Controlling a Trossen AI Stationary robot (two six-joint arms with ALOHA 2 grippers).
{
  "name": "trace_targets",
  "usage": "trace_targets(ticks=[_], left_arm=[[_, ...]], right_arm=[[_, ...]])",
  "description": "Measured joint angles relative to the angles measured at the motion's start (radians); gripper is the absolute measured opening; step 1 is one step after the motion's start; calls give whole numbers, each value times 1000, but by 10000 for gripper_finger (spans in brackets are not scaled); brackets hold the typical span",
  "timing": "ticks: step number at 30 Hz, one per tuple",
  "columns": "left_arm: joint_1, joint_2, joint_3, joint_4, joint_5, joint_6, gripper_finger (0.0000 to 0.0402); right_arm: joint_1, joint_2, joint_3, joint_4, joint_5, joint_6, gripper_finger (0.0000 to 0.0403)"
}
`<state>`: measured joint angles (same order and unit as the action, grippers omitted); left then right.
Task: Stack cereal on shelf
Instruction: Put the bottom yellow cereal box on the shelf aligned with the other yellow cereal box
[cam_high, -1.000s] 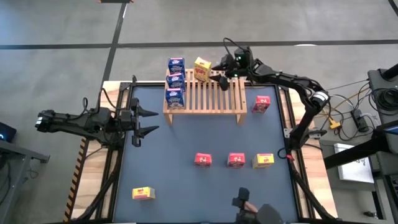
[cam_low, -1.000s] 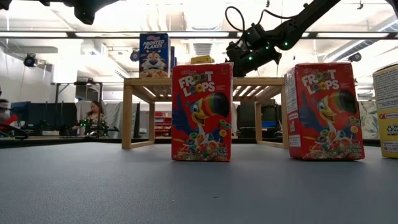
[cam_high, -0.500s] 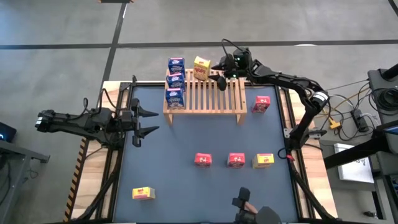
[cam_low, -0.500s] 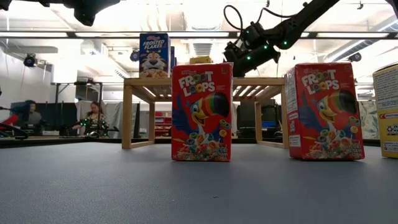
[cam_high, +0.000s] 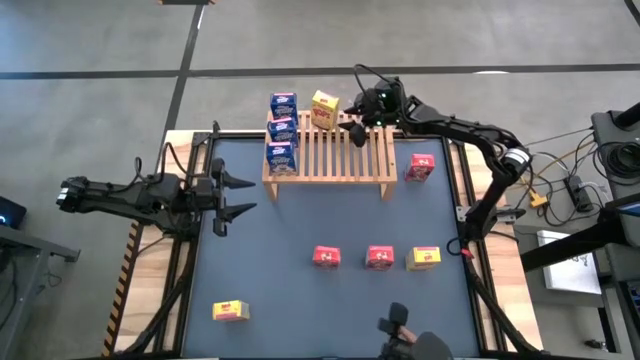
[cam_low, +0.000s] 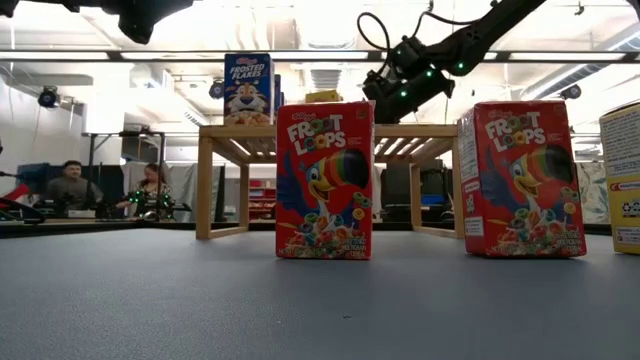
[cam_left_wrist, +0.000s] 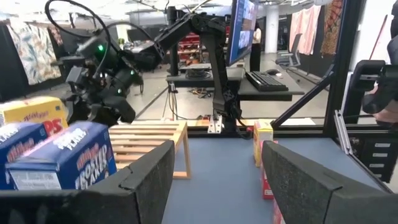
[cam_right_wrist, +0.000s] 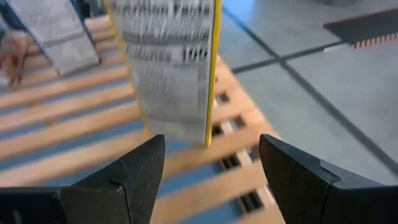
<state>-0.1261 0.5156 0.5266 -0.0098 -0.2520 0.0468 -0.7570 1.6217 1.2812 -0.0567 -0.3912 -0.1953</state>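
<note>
The wooden shelf (cam_high: 340, 150) stands at the table's far middle. Three blue cereal boxes (cam_high: 282, 130) stand in a row on its left end. A yellow cereal box (cam_high: 325, 108) stands upright on the slats at the far edge. My right gripper (cam_high: 352, 124) hovers over the shelf just right of this box. In the right wrist view my right gripper (cam_right_wrist: 211, 149) is open, with the yellow box (cam_right_wrist: 174, 68) just beyond the fingertips, apart from them. My left gripper (cam_high: 245, 195) waits open and level at the table's left, pointing toward the shelf.
A red box (cam_high: 421, 167) stands on the table right of the shelf. Two red boxes (cam_high: 326, 257) (cam_high: 379, 257) and a yellow one (cam_high: 424, 258) stand in a row nearer me. Another yellow box (cam_high: 230, 311) lies near left. People sit in the room behind (cam_low: 70, 185).
My right gripper has barely moved, staying open beside the yellow box. The boxes have not moved.
</note>
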Motion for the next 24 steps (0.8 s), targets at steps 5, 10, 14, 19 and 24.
trace_targets(ticks=[5,10,14,19,24], left_arm=[[0,0,0,-56,0,-26,226],[0,0,0,-61,-2,-34,226],[0,0,0,-62,-2,-36,226],[0,0,0,-61,-2,-36,226],[0,2,0,-60,-2,-48,226]], right_arm=[[0,-49,-1,-138,1,-50,249],[6,-125,-39,-171,1,-51,249],[12,-220,-113,-164,1,-52,248],[23,-359,-266,-61,1,-28,244],[26,-471,-402,45,0,-24,237]])
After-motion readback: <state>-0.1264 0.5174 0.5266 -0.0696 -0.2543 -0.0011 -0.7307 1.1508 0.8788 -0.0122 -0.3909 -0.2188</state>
